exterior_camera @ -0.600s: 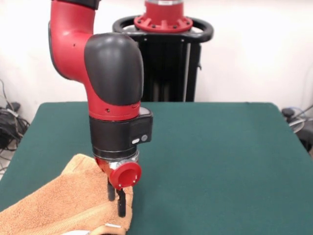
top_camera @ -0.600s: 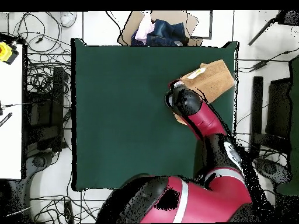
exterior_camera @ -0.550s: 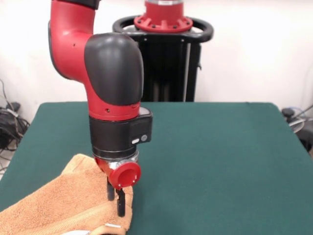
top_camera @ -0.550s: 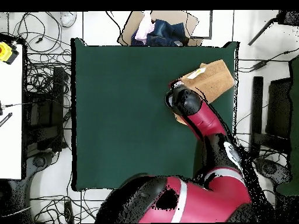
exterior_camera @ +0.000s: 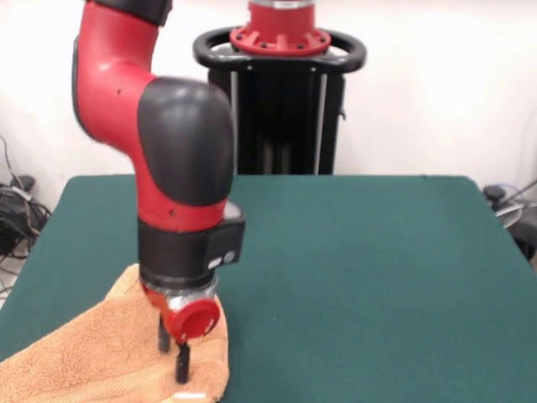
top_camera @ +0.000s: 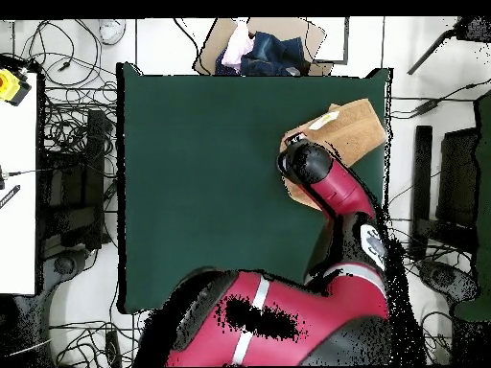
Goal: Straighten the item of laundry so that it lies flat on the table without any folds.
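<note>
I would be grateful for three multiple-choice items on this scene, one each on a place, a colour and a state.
1. Where on the table does the towel lie in the front view?
A. near left corner
B. centre
C. far right corner

2. What colour is the tabletop?
A. white
B. dark green
C. blue

3. How does the towel lie?
A. flat and fully spread
B. rumpled, with folds
C. rolled into a tube

Answers:
1 A, since the towel sits at the picture's lower left, under the gripper.
2 B, as the bare top is green in both views.
3 B, because its surface rises in ridges and its edge is doubled over.
</note>
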`<action>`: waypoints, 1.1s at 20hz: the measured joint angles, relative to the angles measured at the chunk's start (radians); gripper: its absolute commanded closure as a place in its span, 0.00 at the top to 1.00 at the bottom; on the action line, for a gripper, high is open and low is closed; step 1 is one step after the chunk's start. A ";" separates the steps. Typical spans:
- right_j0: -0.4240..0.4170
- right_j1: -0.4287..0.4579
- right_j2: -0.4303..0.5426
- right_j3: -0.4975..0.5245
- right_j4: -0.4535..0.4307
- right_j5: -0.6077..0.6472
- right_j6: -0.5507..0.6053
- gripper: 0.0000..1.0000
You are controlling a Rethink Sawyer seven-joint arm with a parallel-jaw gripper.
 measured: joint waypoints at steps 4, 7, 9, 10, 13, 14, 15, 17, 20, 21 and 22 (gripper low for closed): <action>-0.013 0.079 -0.001 -0.082 0.013 -0.013 0.000 1.00; -0.016 0.090 -0.004 -0.124 0.014 0.009 0.000 1.00; -0.020 0.099 -0.004 -0.146 0.014 0.024 0.000 1.00; -0.026 0.108 -0.004 -0.172 0.014 0.041 0.000 1.00; -0.036 0.127 -0.004 -0.218 0.014 0.047 0.000 1.00; -0.038 0.133 -0.004 -0.231 0.014 0.046 0.000 1.00; -0.040 0.139 -0.004 -0.243 0.014 0.045 0.000 1.00; -0.046 0.171 -0.004 -0.308 0.015 0.023 0.000 0.00; -0.048 0.178 -0.004 -0.321 0.015 0.014 0.000 0.00; -0.050 0.190 -0.004 -0.337 0.015 -0.002 0.000 0.00; -0.050 0.206 -0.004 -0.364 0.019 -0.031 0.000 0.00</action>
